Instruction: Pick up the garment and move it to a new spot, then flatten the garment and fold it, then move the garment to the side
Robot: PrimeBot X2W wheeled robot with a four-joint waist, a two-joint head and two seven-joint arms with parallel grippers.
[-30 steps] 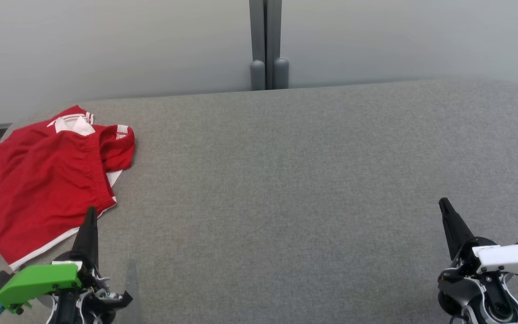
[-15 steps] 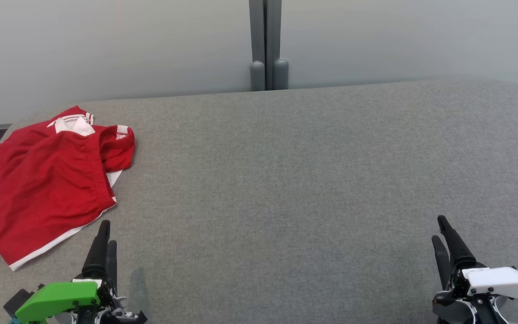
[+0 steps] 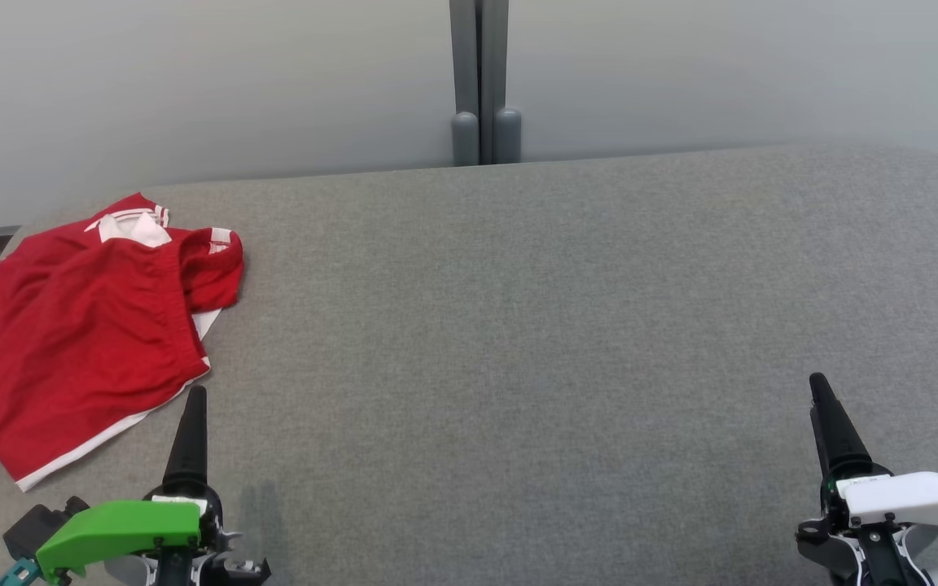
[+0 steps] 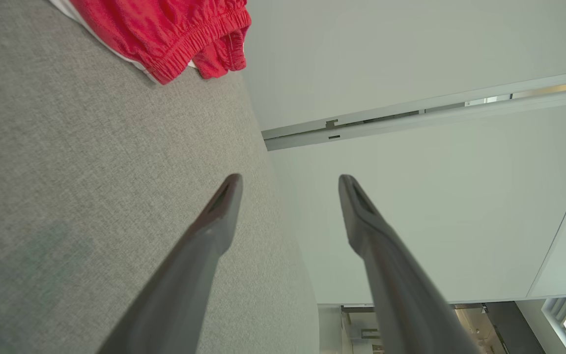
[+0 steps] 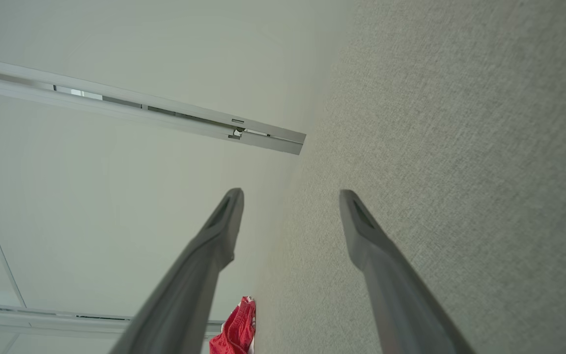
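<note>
**Left pincer [image 3: 195, 399] and right pincer [image 3: 820, 389] both spread and empty; red garment [image 3: 86, 334] lies at the left of the tabletop [image 3: 518, 325]**

Left pincer sits at the near left edge of the tabletop under a green cover [image 3: 115, 525], pointing toward the far side. From the head it reads as a single dark spike, one finger hiding the other. The left wrist view shows its two fingers [image 4: 204, 236] well apart with nothing between them.

Right pincer sits at the near right edge under a white cover [image 3: 913, 496], also pointing far. Its own wrist view shows its fingers [image 5: 376, 255] parted the same way, gripping nothing, above bare grey cloth.

Between the two pincers the tabletop is a broad stretch of grey fabric with rounded far corners.

Just beyond the left pincer's tip, and apart from it, the garment begins. It is red with a white stripe along its near hem and a gathered elastic band down its right side. It lies crumpled rather than flat, with a loose fold and more white trim at its far end. It reaches from the near left to the far left corner, and its left part runs out of the head view.

Beyond the tabletop stands a pale wall [image 3: 192, 81], split at the middle by a grey post [image 3: 481, 81].
</note>
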